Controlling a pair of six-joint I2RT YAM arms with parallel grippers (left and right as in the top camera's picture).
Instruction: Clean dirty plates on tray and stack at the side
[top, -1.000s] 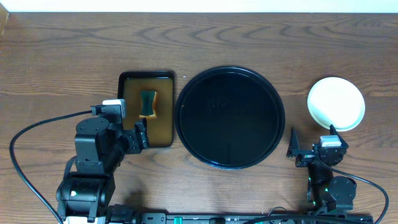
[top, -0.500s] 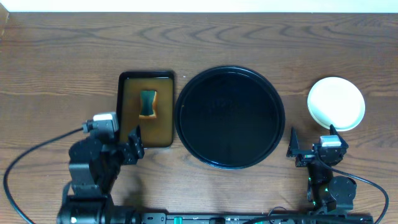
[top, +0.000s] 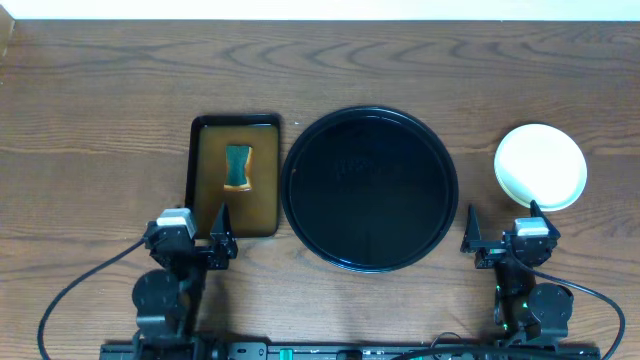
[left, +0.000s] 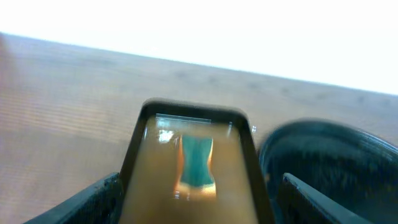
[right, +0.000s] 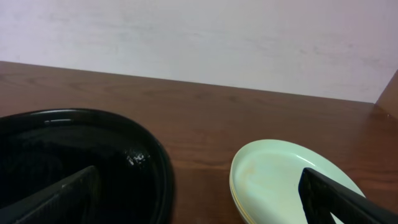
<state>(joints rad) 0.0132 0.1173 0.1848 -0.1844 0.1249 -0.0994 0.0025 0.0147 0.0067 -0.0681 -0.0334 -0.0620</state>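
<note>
We judge the cleaning done, so the main risk is a careless move. The plates (right: 292, 180) sit stacked on the tabletop (right: 205, 106) just ahead-right of the right gripper (right: 199, 175), and a forward swing could knock them. The tray (right: 74, 149), ahead-left of it, is empty. The left arm (top: 165, 300) and right arm (top: 525, 290) are folded low (a parked look). The left gripper (left: 200, 179) faces the sponge (left: 196, 160). Both claws hang released, grasping nothing.
</note>
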